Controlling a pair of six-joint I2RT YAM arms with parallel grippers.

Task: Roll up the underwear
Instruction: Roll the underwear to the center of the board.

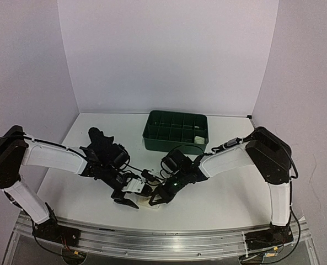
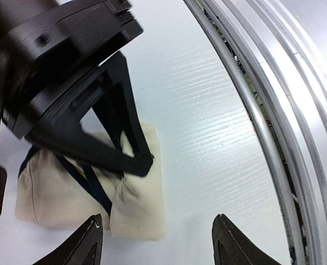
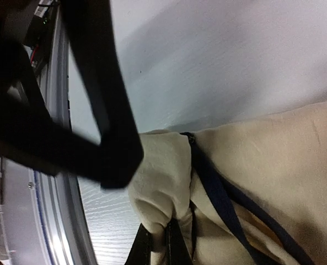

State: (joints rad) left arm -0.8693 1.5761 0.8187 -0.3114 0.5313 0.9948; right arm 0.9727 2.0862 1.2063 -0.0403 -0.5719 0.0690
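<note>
The cream underwear with dark edging (image 2: 135,210) lies folded on the white table near the front edge, and shows small between the two grippers (image 1: 146,202) in the top view. My right gripper (image 3: 164,236) is shut on a bunched fold at its corner (image 3: 157,182). That gripper's black fingers (image 2: 131,157) reach down onto the cloth in the left wrist view. My left gripper (image 2: 160,243) stands open just beside the same corner and holds nothing. A black underwear (image 1: 100,141) lies at the back left, behind the left arm.
The green compartment tray (image 1: 152,132) stands at the back centre, with a small pale thing (image 1: 198,137) in a right-hand compartment. The metal rail (image 2: 273,138) of the table's front edge runs close to the grippers.
</note>
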